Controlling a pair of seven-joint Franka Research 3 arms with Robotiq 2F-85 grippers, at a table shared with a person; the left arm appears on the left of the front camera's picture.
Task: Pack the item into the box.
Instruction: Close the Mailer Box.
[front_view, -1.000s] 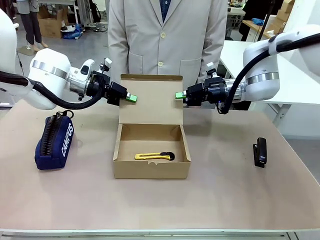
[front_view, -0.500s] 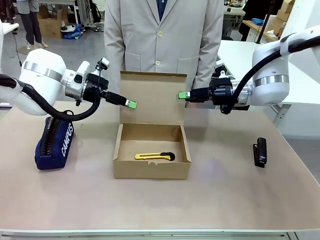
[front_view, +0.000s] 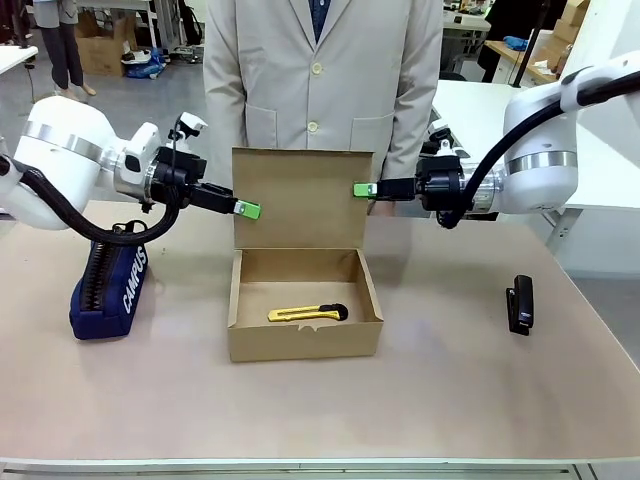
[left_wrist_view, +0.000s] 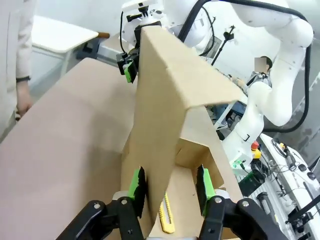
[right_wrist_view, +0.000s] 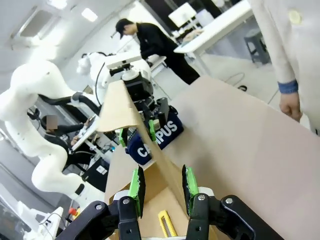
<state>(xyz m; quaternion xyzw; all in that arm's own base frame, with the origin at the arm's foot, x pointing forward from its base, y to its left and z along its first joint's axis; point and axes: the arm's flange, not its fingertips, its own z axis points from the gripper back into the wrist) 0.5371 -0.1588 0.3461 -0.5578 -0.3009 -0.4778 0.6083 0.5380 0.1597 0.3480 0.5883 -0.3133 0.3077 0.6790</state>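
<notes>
The item, a slim yellow utility knife with a black end, lies flat on the floor of the brown cardboard box at mid-table; it also appears in the left wrist view and the right wrist view. The box's lid stands upright at the back. My left gripper has its narrow jaws around the lid's left edge, and my right gripper holds the lid's right edge the same way.
A navy zippered pencil case stands on the table's left side, under my left arm. A small black stapler lies at the right. A person in a beige coat stands close behind the box.
Both grippers have rolled edge-on and stayed at the lid's side edges. The lid now looks wider and leans a little more towards the camera. The knife has not moved.
</notes>
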